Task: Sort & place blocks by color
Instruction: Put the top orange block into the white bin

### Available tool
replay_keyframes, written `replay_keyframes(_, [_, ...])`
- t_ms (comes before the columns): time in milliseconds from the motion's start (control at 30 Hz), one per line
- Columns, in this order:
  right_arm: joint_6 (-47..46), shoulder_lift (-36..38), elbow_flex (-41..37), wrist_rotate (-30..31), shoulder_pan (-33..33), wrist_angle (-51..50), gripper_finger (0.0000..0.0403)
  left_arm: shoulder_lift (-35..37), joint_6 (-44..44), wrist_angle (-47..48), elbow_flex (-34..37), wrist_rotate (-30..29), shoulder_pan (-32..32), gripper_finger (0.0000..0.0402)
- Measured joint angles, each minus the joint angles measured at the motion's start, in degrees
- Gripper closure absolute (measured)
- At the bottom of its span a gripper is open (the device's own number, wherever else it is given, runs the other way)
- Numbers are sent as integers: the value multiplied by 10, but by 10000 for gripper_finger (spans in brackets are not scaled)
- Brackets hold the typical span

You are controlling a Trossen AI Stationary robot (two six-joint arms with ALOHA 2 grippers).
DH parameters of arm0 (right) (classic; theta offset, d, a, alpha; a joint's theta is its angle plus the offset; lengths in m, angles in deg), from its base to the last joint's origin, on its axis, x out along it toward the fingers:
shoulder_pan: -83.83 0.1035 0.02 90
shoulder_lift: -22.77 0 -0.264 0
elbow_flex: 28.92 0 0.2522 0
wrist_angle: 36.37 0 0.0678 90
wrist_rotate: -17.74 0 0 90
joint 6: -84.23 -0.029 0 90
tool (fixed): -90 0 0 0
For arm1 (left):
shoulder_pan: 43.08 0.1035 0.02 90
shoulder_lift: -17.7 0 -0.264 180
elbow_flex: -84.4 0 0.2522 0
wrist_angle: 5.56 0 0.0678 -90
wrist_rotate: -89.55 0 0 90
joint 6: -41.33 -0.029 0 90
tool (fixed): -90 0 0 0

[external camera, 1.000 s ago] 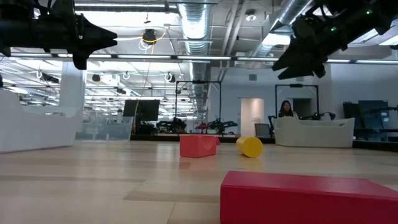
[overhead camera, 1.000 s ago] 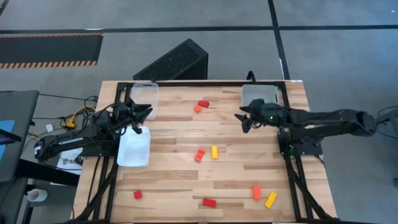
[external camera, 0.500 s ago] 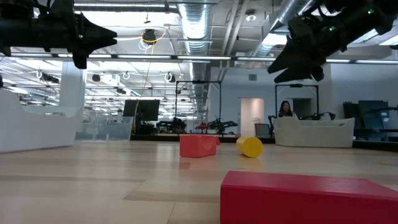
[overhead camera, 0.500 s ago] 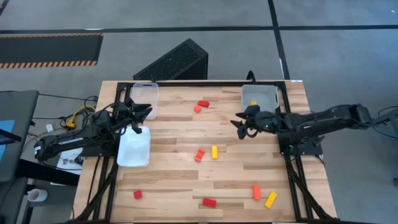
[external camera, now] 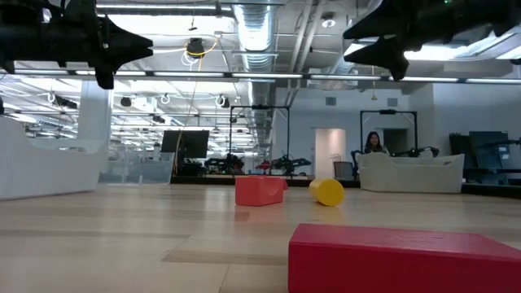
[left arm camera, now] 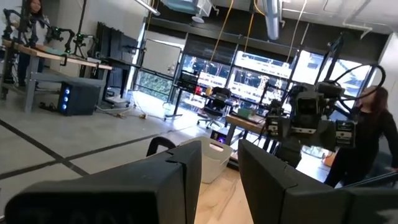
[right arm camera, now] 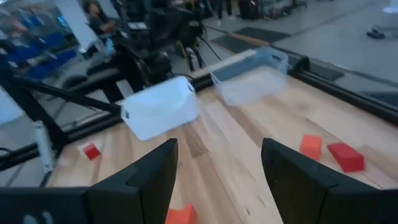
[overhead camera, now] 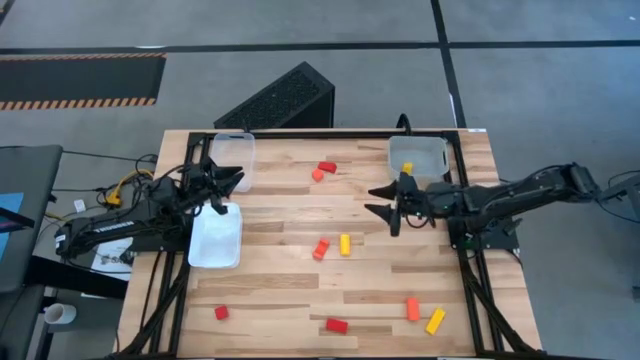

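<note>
Small red, orange and yellow blocks lie scattered on the wooden table: a red [overhead camera: 327,167] and orange [overhead camera: 317,175] pair near the far middle, an orange [overhead camera: 321,248] and a yellow [overhead camera: 345,244] at the centre, and several along the near edge, such as a red bar [overhead camera: 336,325]. One yellow block [overhead camera: 407,167] lies in the right far tray [overhead camera: 430,150]. My right gripper [overhead camera: 378,201] hangs open above the table between that tray and the centre, holding nothing. My left gripper [overhead camera: 238,179] waits open between the two left trays.
Two clear trays stand at the left, one at the far corner [overhead camera: 234,150] and one nearer [overhead camera: 215,238]. Bare wood shows between the block groups. In the right wrist view both left trays [right arm camera: 160,107] lie ahead. A person [external camera: 374,143] sits in the room behind.
My right gripper has drawn off the near side of the right far tray, a little toward the table's left and near edge, and has tipped from a downward slant to nearly level. The yellow block in that tray now shows uncovered. No block has moved.
</note>
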Motion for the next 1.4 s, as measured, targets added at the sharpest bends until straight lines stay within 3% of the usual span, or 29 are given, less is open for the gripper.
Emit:
replay_keyframes(300, [-1, -1, -90, -8, 7, 129, 148, 0, -19, -40, 0, 55, 0, 309])
replay_keyframes(700, [16, 0, -96, -18, 7, 157, 150, -73, -33, -136, 0, 48, 0, 309])
replay_keyframes(933, [2, 0, -96, -43, 1, 156, 180, -181, -60, -177, -23, 47, 0, 309])
replay_keyframes(1400, [2, -1, -96, -46, -6, 153, 189, -490, -114, -67, -228, 80, 0, 309])
